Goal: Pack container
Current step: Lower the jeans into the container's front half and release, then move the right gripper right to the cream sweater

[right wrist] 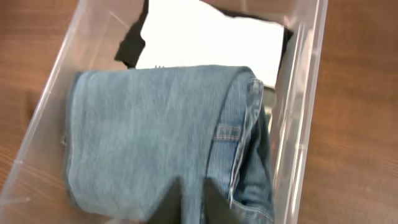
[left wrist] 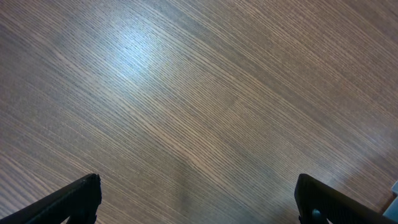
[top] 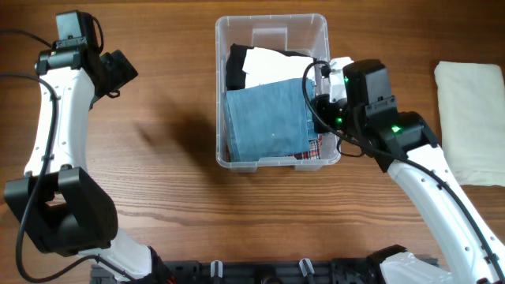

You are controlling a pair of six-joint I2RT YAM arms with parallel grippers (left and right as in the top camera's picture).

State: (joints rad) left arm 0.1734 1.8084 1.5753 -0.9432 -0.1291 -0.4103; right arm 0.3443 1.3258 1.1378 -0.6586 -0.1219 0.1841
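Wood-grain tabletop [top: 173,197] is being seen beneath everything, with both arm bases being shown at its near edge. Nearest on the left side, the left gripper [left wrist: 196,190] is being held with its jaws spread as wide as they go. Nothing is being gripped between them, and only bare wood is being framed below.

Further in and to the right, the right gripper [right wrist: 191,196] is being held by the right-hand wall of the container [top: 219,87]. Its jaws are being pressed together just above the folded jeans [top: 264,118]; whether any denim is being pinched cannot be told.

The container is being supported by the table at the middle of its far side, between the two arms. Inside it, the jeans are being carried on top at the near end, and a scrap of plaid cloth [top: 316,148] is being shown under their near right corner. Beyond them a white garment [top: 272,63] is being seen, with a black garment [top: 235,67] being shown along its left edge. Well apart on the right, a folded cream cloth [top: 473,118] is being seen lying flat on the table.
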